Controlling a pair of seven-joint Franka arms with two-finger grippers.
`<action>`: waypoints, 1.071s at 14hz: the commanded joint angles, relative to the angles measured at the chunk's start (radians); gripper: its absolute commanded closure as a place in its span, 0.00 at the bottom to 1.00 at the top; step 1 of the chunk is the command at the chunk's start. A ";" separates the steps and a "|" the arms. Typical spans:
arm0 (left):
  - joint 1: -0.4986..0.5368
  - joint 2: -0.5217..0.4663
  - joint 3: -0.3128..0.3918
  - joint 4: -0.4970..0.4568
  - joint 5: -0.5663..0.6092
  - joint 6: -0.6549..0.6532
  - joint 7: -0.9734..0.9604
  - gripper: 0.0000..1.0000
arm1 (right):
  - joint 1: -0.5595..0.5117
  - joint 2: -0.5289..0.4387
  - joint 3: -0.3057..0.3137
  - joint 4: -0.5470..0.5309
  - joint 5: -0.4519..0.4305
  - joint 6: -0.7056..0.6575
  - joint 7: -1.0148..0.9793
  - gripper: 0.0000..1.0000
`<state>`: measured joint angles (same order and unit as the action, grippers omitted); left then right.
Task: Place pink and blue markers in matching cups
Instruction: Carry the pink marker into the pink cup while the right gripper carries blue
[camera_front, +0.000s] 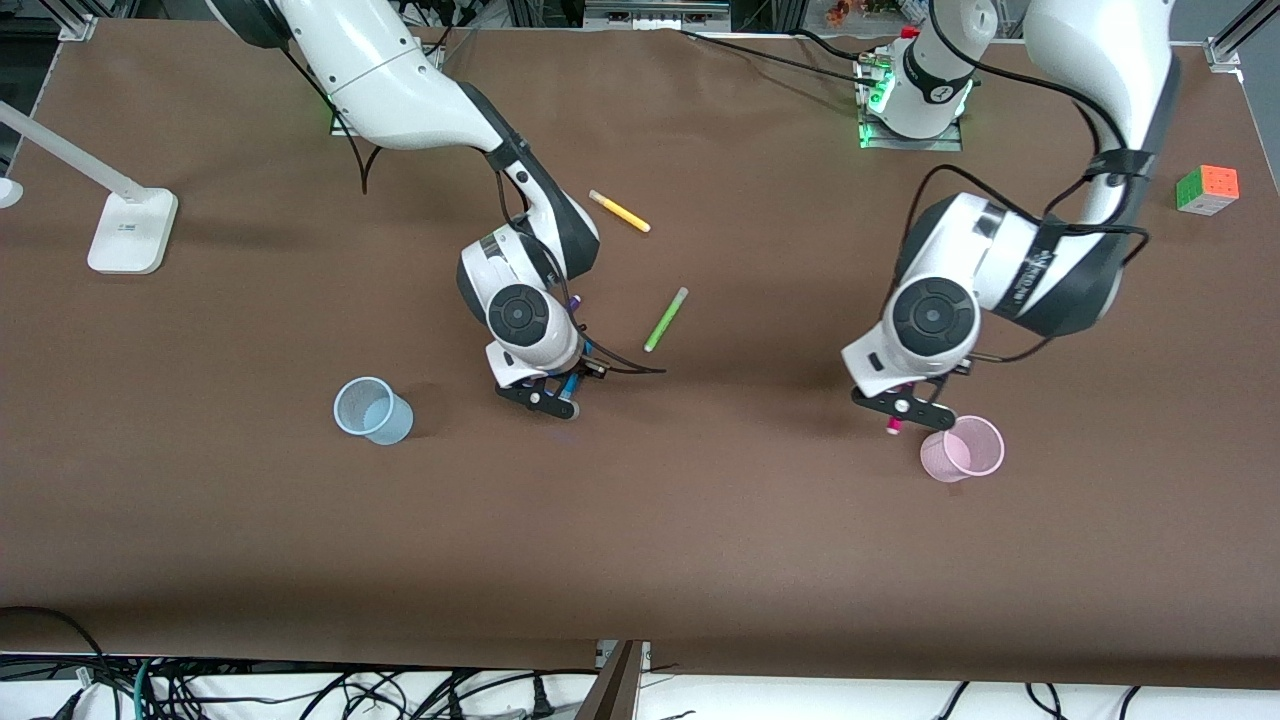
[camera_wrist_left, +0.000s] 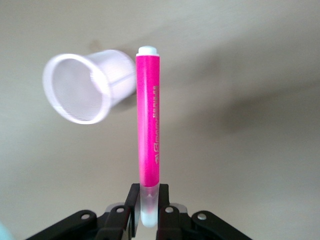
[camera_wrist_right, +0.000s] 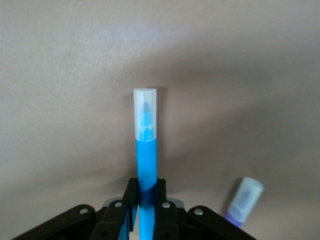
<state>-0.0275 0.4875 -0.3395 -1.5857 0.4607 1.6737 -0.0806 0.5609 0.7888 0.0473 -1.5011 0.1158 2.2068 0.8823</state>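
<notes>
So both arms had their pens at this point. The left gripper was clamped on the pink marker by its pale end, with the rest of the pen sticking straight out past the fingers. It hung right beside the pink cup, just short of the rim, and in the left wrist view the cup's mouth sat next to the pen's tip. My guess is it gripped the end so the long part could drop into the cup without the fingers hitting the rim.

The right gripper was pinched tight on the blue marker in the same way, low on the body with the clear cap pointing away. It was down close to the table, about mid-table. The blue cup stood upright well apart from it, toward the right arm's end, so that pen probably had a carry ahead of it.

A purple pen lay on the table just beside the right gripper. The green pen and a yellow pen lay farther from the front camera, both untouched. Neither cup had anything in it.
</notes>
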 joint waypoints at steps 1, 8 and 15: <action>0.006 0.035 0.008 0.062 0.146 -0.127 0.181 1.00 | -0.045 -0.048 0.003 0.056 0.018 -0.129 -0.017 1.00; 0.009 0.121 0.022 0.082 0.548 -0.164 0.583 1.00 | -0.247 -0.055 0.009 0.311 0.127 -0.580 -0.137 1.00; -0.003 0.195 0.022 0.084 0.727 -0.112 0.674 0.56 | -0.528 -0.051 0.011 0.335 0.402 -0.731 -0.321 1.00</action>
<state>-0.0176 0.6675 -0.3192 -1.5387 1.1608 1.5609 0.5604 0.1085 0.7240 0.0404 -1.1884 0.4382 1.5190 0.6136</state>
